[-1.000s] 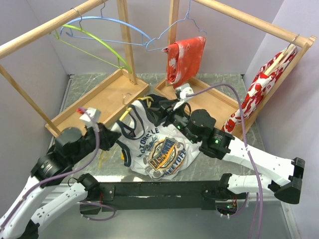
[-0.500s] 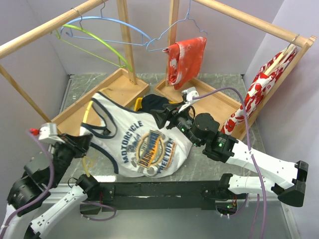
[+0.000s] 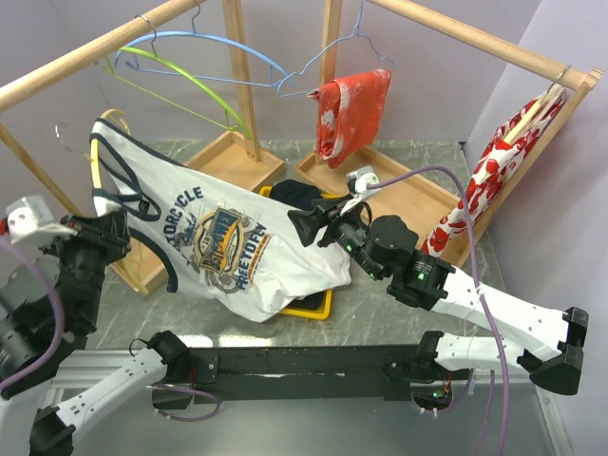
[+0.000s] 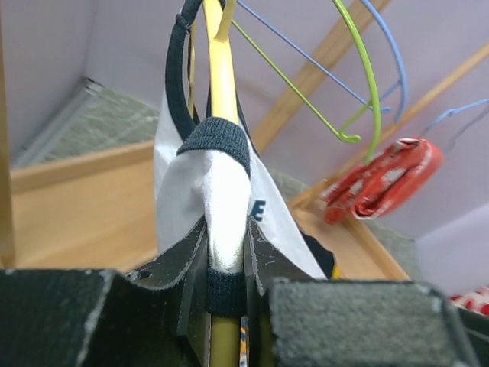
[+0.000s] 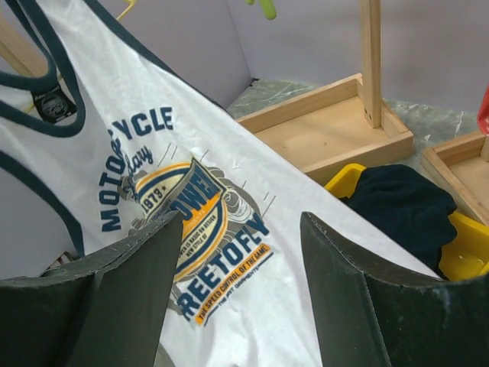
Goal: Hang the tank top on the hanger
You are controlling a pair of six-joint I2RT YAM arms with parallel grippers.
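Observation:
The white tank top (image 3: 228,242), with navy trim and a "Motorcycle" print, hangs in the air on the thin yellow hanger (image 3: 103,117). It slopes from the upper left down to the table's middle. My left gripper (image 3: 106,236) is shut on a navy-trimmed strap and the hanger bar together. In the left wrist view, the strap (image 4: 221,191) and yellow bar (image 4: 221,76) sit pinched in that gripper (image 4: 227,233). My right gripper (image 3: 300,224) is open and empty beside the shirt's right edge. Its wrist view shows the print (image 5: 206,222) beyond the gripper (image 5: 243,256).
A yellow bin (image 3: 312,306) with a dark clothes pile (image 3: 294,195) sits under the shirt's hem. Two wooden rack bases (image 3: 228,157) (image 3: 418,195) stand behind. A lime-green hanger (image 3: 190,81), a light-blue hanger (image 3: 223,47) and red floral garments (image 3: 353,109) (image 3: 494,161) hang on the rails.
My left gripper has risen and swung left, lifting the hanger and tank top off the table. The shirt has unfolded and uncovered the yellow bin. The right gripper has barely moved.

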